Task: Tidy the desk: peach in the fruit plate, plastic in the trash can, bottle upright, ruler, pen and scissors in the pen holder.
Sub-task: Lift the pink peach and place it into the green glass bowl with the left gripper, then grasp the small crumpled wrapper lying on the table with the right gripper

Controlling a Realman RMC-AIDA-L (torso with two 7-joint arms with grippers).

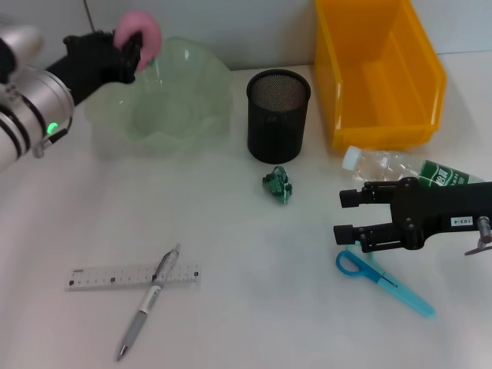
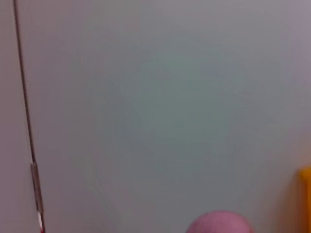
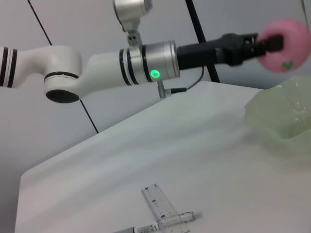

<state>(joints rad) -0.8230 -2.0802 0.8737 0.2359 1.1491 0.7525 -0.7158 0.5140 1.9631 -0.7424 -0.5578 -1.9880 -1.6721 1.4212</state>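
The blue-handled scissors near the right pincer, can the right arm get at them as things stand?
Probably yes. The blue-handled scissors lie flat on the white desk just below the open right pincer, with nothing on top of them. The clear plastic bottle lies beyond the pincer, out of the way.

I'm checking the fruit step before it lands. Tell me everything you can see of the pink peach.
The round pink peach, with a small green mark on its side, looks like smooth plastic. The left claw is shut on it, black fingers pressing it. It hangs in the air above the far left rim of the translucent green fruit plate, touching nothing else.
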